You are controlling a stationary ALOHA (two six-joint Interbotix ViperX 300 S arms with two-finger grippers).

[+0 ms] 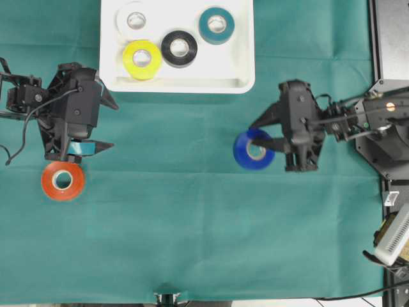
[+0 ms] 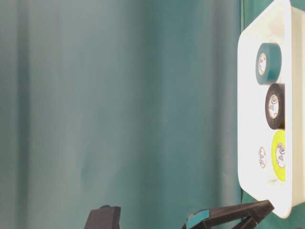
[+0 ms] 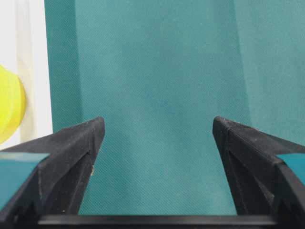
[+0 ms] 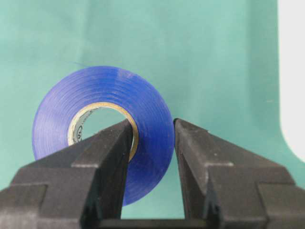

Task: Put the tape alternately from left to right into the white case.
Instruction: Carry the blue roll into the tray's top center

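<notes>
Nearest the right wrist camera, the right gripper (image 4: pixel 151 138) is seen with its jaws closed on the wall of the blue roll (image 4: pixel 102 129): one jaw is passed through the core, the other is pressed on the outer face. Pinching the ring wall in this way is judged to suit a doughnut-shaped roll, since no wide opening is needed. The blue roll is glossy, with a pale inner core carrying print too small to read. In the overhead view it is held over the green desk (image 1: pixel 192 224), below and just right of the white case (image 1: pixel 246 64), not yet inside it.

The left gripper (image 1: pixel 101 125) is parked with its jaws spread wide and nothing between them; cloth, the edge of the white case and part of the yellow roll are seen in its wrist view. The orange-red roll (image 1: pixel 62 181) lies flat on the desk just below it, untouched.

Four rolls are already in the case: white (image 1: pixel 133 20), yellow (image 1: pixel 142 59), black (image 1: pixel 179 48) and teal (image 1: pixel 216 25), all lying flat. The yellow and black rolls appear to be touching.

Judgement: four of six placed; blue in transit, orange-red presumably the left side's turn afterwards.
</notes>
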